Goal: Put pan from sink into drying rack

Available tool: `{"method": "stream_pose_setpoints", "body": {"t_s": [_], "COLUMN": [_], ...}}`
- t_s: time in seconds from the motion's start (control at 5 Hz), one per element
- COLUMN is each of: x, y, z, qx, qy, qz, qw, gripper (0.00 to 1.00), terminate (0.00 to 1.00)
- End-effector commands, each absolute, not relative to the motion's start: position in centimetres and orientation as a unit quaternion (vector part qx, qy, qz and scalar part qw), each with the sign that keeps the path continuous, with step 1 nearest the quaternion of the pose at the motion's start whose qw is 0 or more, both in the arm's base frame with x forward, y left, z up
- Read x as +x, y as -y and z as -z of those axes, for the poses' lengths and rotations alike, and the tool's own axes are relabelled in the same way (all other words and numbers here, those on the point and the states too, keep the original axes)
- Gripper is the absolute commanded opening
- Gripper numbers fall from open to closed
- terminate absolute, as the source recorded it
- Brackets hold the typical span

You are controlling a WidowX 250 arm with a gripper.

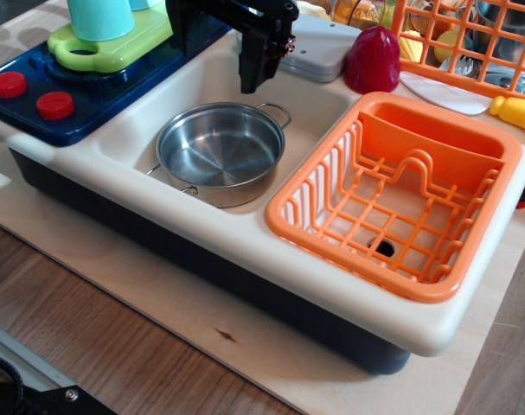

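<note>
The shiny steel pan (219,151) sits upright in the cream-white sink (188,86), filling most of the basin, with one wire loop handle at its far right and another at its front left. The bright orange drying rack (426,154) stands empty in the bay right of the sink. My black gripper (249,85) hangs over the sink's back edge, fingers pointing down, above and just behind the pan's far rim and not touching it. The fingers overlap from this angle, so I cannot tell whether they are open or shut.
A dark blue stove panel with red knobs (54,105) lies left of the sink, with a green board and a teal cup (102,17) on it. Behind the rack are a dark red piece (373,59), a grey faucet base (318,47) and an orange mesh basket (470,43).
</note>
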State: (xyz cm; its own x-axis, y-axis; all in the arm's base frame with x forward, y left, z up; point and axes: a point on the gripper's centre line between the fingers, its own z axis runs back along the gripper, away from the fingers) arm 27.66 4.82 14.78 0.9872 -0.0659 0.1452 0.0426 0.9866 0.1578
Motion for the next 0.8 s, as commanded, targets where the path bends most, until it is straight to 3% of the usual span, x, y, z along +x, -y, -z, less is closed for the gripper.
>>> {"method": "stream_pose_setpoints", "body": {"t_s": [0.0,0.6], "x": [27.7,26.2], "y": [-4.8,-4.7], "z": [-14.8,-11.4], "qx": [0.077,0.060], "qy": [0.075,0.123], "qz": [0.027,0.208], "qw": [0.994,0.969], "gripper": [1.00,1.00], "terminate": [0.00,0.00]}}
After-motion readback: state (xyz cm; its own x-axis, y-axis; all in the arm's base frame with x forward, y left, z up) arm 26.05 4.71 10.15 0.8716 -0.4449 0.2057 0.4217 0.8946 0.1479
